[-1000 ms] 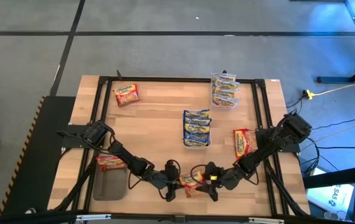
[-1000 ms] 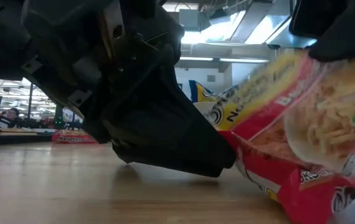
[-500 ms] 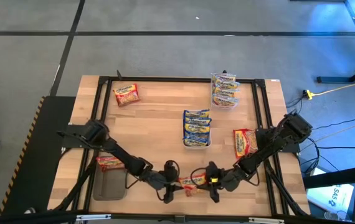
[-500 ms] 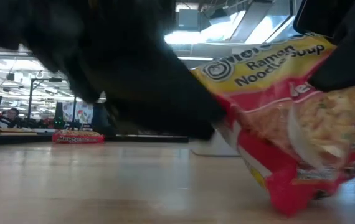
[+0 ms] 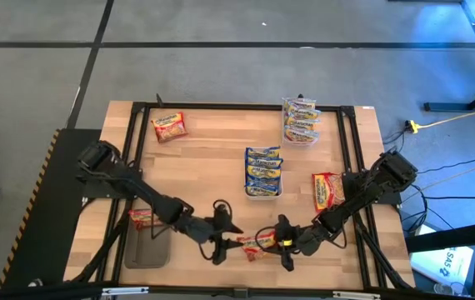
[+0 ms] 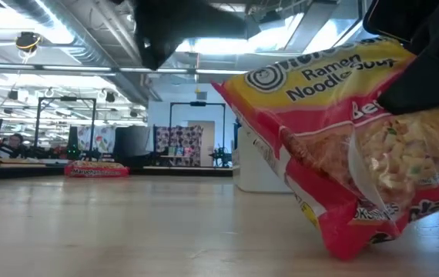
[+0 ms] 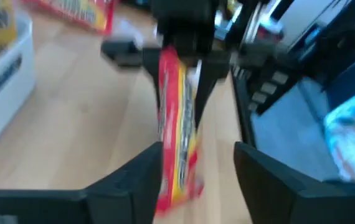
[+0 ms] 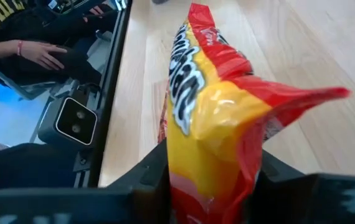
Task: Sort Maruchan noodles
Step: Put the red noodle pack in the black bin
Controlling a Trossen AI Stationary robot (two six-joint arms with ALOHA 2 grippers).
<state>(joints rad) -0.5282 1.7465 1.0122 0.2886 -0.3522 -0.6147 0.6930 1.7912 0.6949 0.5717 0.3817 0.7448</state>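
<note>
At the near edge of the wooden table (image 5: 212,158), the right gripper (image 5: 281,246) holds one red Maruchan packet (image 5: 254,244) on its edge. In the right wrist view the two dark fingers (image 8: 149,177) press on both sides of this packet (image 8: 212,118), so the grasp looks firm. In the low view the packet (image 6: 350,146) hangs with one corner close to the table top, maybe touching it; I cannot tell.

The left gripper (image 5: 221,233) is just beside the same packet. Its fingers (image 7: 127,180) stand wide apart, higher than the right ones, and they do not touch the packet.

The other noodles are already in groups: blue packets in the white tray (image 5: 262,172) at the middle, more packets in the clear tub (image 5: 301,121) at the far side, one red packet (image 5: 327,190) near the right edge, one (image 5: 169,127) at the far left corner, and one (image 5: 142,217) at the left by a dark tray (image 5: 147,248).

I judge that a red packet is now in the middle of sorting, perhaps being passed between the arms. The next move, I think, needs the left fingers to close on the packet before the right ones release it, otherwise it may fall flat.
</note>
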